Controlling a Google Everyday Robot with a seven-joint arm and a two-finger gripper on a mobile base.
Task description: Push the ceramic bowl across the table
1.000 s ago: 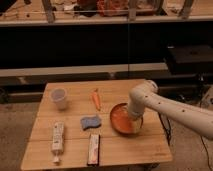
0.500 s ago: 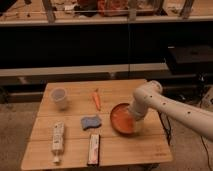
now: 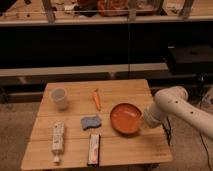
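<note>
The orange-red ceramic bowl [image 3: 125, 118] sits upright on the right half of the bench [image 3: 125, 88], closer to the front edge than the back, its right rim near the bench's right side. The tool [image 3: 144, 124] is raised above that right rim. It is nearly closed and still closing. The white arm [image 3: 172, 101] that carries it reaches in from the right and bends down over the bench's right edge.

Just left of the bowl lies a small blue sponge [image 3: 91, 122], apart from it. Behind the sponge a carrot [image 3: 96, 99] lies lengthwise near the bench's middle. A translucent white cup [image 3: 59, 98] stands upright at the back left. At the front left lies a white tube [image 3: 58, 140], and beside it, towards the middle, a long flat packet [image 3: 93, 148] near the front edge.
</note>
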